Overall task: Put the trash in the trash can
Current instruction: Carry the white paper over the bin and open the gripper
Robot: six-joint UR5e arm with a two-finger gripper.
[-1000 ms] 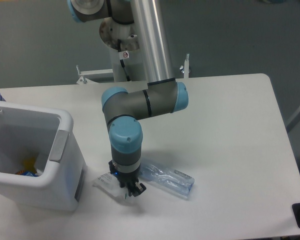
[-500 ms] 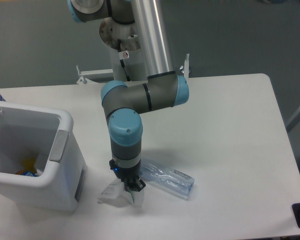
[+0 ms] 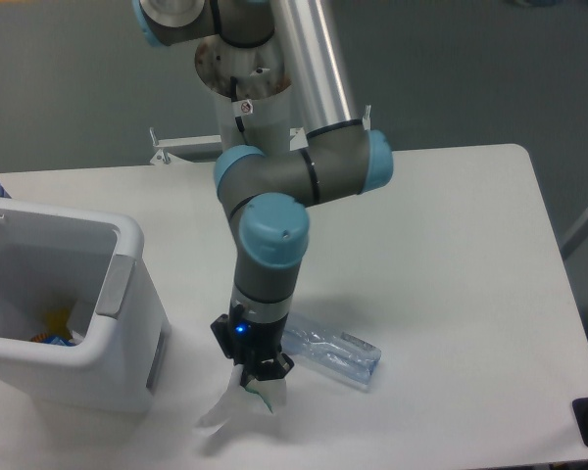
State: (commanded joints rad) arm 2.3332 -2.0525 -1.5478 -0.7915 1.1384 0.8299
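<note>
1 small flattened white-grey paper carton [image 3: 237, 406] hangs pinched in the black 2-finger gripper [image 3: 256, 380], fingers closed narrow on its upper edge, lower end near the tabletop. Just behind and to the gripper's side lies 1 crushed clear plastic bottle w/ bluish label [image 3: 331, 353], flat on the surface, apart from the carton. At frame left stands 1 white rectangular plastic bin [image 3: 127, 294] w/ rounded rim and grey handle patch; inside, yellow and blue scraps [image 3: 55, 328] show, kind not discernible. 1 grey arm w/ light-blue joint caps [image 3: 274, 230] reaches down from a silver column [image 3: 314, 69].

Vs. 0.5 s ago: elbow and wrist have swung toward frame right and nearer the camera; carton now dangles clear of its former resting spot; bottle and bin unchanged.

Surface: white table w/ rounded corner [image 3: 451, 245]. Beyond: grey-blue floor [image 3: 451, 69], white bracket [image 3: 191, 145] at the far edge.
</note>
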